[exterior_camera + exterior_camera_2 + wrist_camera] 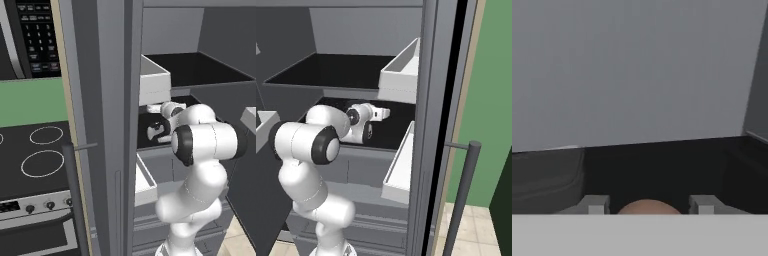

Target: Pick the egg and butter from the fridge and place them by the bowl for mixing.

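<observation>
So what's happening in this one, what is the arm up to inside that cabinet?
The white arm is reaching into the open fridge, its gripper over the dark middle shelf. In the hand view the brownish egg sits right between the two fingertips, with a gap visible on either side, so the jaws look set around it rather than clearly clamped. The egg is still inside the fridge, near the grey back wall. White door bins hang beside the shelf.

Base views flanking fridge (115, 100); hand view inside
</observation>
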Available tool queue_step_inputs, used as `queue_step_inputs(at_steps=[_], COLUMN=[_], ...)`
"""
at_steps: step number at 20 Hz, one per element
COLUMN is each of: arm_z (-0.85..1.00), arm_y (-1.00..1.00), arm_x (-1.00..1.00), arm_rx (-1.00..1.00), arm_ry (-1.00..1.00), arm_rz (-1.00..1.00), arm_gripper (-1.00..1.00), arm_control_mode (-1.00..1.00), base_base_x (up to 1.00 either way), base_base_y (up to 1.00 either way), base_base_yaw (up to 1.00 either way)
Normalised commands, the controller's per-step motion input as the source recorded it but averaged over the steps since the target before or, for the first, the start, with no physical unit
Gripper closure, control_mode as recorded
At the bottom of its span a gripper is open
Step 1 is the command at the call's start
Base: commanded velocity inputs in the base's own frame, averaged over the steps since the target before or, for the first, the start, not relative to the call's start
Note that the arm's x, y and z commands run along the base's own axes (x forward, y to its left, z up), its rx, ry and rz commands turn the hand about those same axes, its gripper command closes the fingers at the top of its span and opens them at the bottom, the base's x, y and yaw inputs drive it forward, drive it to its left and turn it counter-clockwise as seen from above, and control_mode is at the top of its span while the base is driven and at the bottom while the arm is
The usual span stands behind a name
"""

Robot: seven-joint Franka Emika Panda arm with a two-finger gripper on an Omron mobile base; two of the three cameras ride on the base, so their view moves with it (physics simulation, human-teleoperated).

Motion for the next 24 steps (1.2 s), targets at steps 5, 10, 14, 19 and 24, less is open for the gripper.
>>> queue_step_inputs(at_steps=[5,10,14,19,24], arm_z=[0.33,0.59,0.84,0.92,0.83], arm_y=[0.0,0.0,0.0,0.0,0.0], arm_x=[-0.79,-1.0,-1.0,-1.0,-1.0], arm_rx=[0.0,0.0,0.0,0.0,0.0], arm_ry=[-0.01,0.03,0.13,0.32,0.52], arm_rz=[0.0,0.0,-0.01,-0.05,-0.08], arm_gripper=[1.0,1.0,1.0,1.0,1.0], arm_control_mode=[-1.0,-1.0,-1.0,-1.0,-1.0], base_base_x=[0.0,0.0,0.0,0.0,0.0], base_base_y=[0.0,0.0,0.0,0.0,0.0], base_base_yaw=[0.0,0.0,0.0,0.0,0.0])
